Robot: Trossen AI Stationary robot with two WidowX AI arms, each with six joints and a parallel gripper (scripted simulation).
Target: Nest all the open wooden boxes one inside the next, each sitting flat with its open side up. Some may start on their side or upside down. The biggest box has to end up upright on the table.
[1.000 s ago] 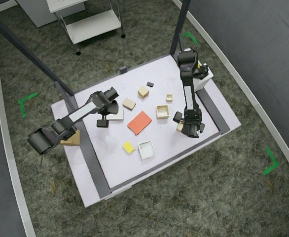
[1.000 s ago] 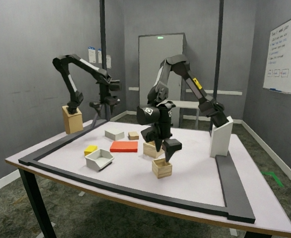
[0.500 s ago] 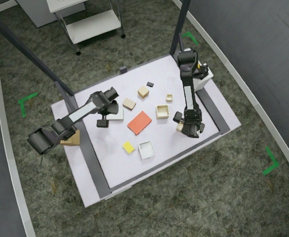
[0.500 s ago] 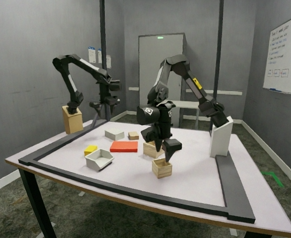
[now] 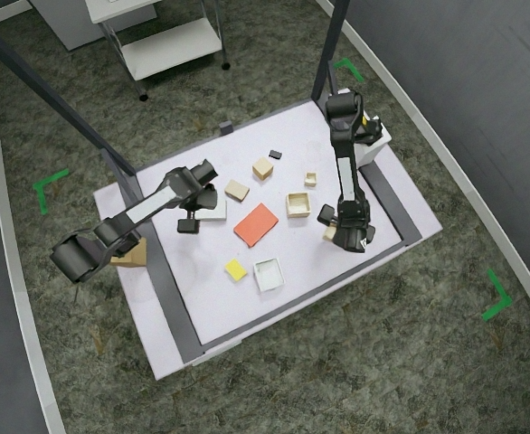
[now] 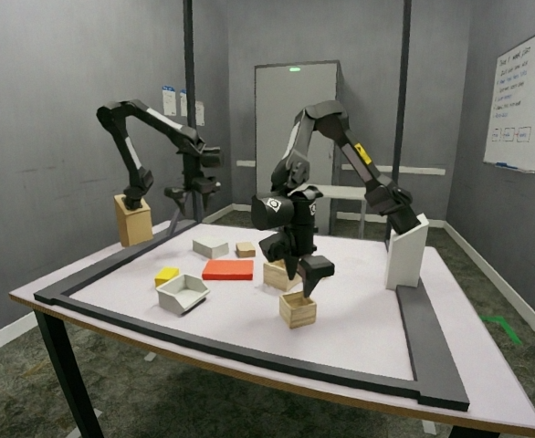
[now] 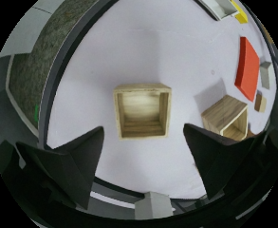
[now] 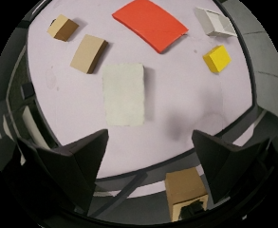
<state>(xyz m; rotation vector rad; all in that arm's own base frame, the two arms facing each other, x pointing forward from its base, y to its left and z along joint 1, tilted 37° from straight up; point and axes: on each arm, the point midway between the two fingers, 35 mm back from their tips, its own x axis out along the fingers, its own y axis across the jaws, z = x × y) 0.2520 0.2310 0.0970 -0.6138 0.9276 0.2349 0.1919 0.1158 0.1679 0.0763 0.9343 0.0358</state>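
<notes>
Our L gripper [image 5: 348, 224] [image 6: 299, 286] [image 7: 143, 126], nearly full open w/ nothing held, is above the mid-size wooden box [image 5: 329, 232] [image 6: 298, 313] [image 7: 140, 116], upright nr worktop's near edge (ext. view). Sides look sq. to fingers; we'd go straight down.
</notes>
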